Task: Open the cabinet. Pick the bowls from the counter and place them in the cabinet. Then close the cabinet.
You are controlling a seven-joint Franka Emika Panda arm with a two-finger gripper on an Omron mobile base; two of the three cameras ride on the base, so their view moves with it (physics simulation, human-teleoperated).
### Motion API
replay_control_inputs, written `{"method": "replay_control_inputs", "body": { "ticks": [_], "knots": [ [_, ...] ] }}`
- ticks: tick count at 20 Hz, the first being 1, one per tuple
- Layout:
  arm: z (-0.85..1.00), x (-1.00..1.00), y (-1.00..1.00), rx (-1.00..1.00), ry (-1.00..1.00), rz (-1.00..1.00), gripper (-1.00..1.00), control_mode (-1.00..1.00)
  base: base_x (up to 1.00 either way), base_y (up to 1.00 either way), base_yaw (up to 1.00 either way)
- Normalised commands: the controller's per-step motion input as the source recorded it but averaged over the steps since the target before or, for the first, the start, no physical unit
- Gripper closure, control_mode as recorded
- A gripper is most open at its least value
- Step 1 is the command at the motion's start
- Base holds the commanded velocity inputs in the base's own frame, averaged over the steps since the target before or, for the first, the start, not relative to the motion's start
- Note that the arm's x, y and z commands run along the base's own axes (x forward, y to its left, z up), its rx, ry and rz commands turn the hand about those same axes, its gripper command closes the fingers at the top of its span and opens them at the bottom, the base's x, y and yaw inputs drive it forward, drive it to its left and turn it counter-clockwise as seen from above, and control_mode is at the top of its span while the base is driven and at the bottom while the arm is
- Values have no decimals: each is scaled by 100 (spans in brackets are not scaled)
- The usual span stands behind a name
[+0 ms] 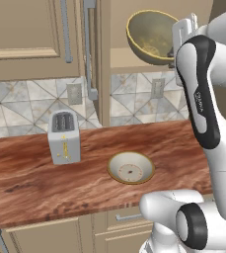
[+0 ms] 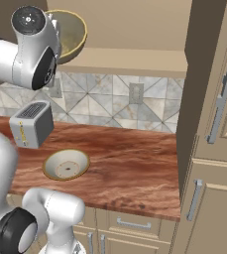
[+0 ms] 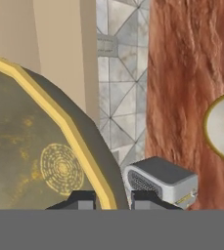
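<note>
The cabinet [image 1: 134, 60] stands open, its beige shelf [image 2: 130, 62] bare at the right. The deep bowl [image 1: 151, 37] hangs tilted on its side in the opening just above the shelf; whether it touches I cannot tell. My gripper [image 3: 111, 199] is shut on this bowl's [image 3: 40, 146] yellowish rim, one fingertip on each side of the wall. My arm partly hides the same bowl [image 2: 73, 34] in the right base view. The shallow bowl [image 1: 131, 167] [image 2: 66, 164] [image 3: 223, 128] sits upright on the counter [image 1: 35, 183], below the cabinet.
A silver toaster [image 1: 64, 137] [image 2: 33, 124] stands on the counter left of the shallow bowl. An open door [image 1: 95, 59] stands edge-on left of the opening, and another door [image 2: 204, 74] juts out at the right. Drawer units [image 2: 130, 225] run below the counter.
</note>
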Motion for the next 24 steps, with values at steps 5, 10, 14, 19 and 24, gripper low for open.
{"method": "replay_control_inputs", "body": {
  "ticks": [5, 10, 14, 19, 24],
  "knots": [
    [-22, 21, 0, 1, 0, 4, 100, -100, 0, 0, 0],
    [-10, 35, 0, 0, 0, 3, 100, -100, 0, 0, 0],
    [0, 47, 0, 0, 0, 1, 100, -100, 0, 0, 0],
    [0, 48, 1, 0, 1, 0, 100, -100, 0, 0, 0],
    [0, 43, 5, 0, 5, 0, 100, -100, 0, 0, 0]
  ]
}}
